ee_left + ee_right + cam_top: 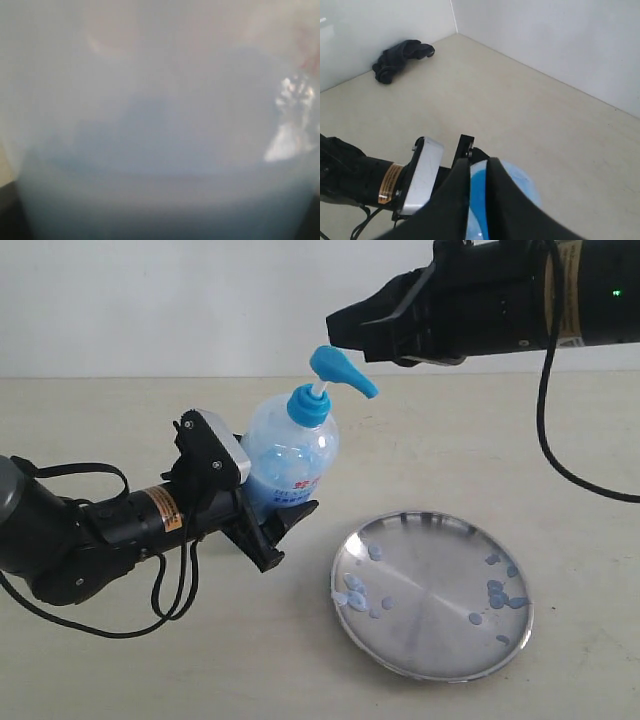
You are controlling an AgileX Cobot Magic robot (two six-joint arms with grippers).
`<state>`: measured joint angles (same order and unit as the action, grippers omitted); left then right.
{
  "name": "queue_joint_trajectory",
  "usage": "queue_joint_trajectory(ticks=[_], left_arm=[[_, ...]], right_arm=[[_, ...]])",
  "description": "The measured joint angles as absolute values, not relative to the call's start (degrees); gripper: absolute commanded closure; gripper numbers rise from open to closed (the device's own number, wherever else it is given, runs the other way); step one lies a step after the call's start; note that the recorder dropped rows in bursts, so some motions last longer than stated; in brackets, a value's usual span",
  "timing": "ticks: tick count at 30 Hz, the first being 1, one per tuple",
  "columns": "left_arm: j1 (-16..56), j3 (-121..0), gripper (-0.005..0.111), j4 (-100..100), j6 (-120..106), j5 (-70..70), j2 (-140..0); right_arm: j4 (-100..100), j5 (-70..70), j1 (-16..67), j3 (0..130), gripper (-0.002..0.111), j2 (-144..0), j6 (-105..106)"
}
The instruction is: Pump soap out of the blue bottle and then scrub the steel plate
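The blue bottle point(290, 455) leans slightly beside the steel plate point(430, 575), its blue pump head point(340, 370) up near my right gripper. My left gripper point(285, 520) is shut on the bottle's lower body. In the left wrist view the bottle point(160, 125) fills the frame as a pale blue blur. My right gripper point(345, 330) hovers right at the top of the pump head, fingers shut and holding nothing. The pump head point(478, 200) sits just below the right gripper's fingertips. Pale blue soap blobs point(356, 592) dot the plate on both sides.
A dark crumpled cloth point(400, 59) lies by the wall, far behind the left arm point(350, 175). The beige tabletop point(150, 670) extends around the plate. A black cable point(560, 440) hangs from the right arm.
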<state>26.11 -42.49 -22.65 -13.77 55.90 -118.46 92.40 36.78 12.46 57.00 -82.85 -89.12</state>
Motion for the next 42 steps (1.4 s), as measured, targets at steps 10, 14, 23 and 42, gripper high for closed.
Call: queue_joint_trajectory(ticks=[10, 14, 23, 42], left_arm=[[26.24, -42.49, 0.102, -22.4, -13.77, 55.9, -118.46], [26.24, -42.49, 0.102, -22.19, -13.67, 55.81, -118.46], [26.24, -42.49, 0.102, -21.25, -13.67, 55.67, -118.46], [26.26, -42.49, 0.102, -21.28, -14.65, 55.67, -118.46]], right_arm=[[95.47, 35.63, 12.5, 57.0, 0.109, -84.9, -92.96], [94.88, 35.63, 12.5, 57.36, 0.109, -85.58, -93.71], [95.0, 35.73, 12.5, 57.78, 0.109, -87.13, -98.1], [92.15, 33.35, 12.5, 54.74, 0.109, -87.09, -97.54]])
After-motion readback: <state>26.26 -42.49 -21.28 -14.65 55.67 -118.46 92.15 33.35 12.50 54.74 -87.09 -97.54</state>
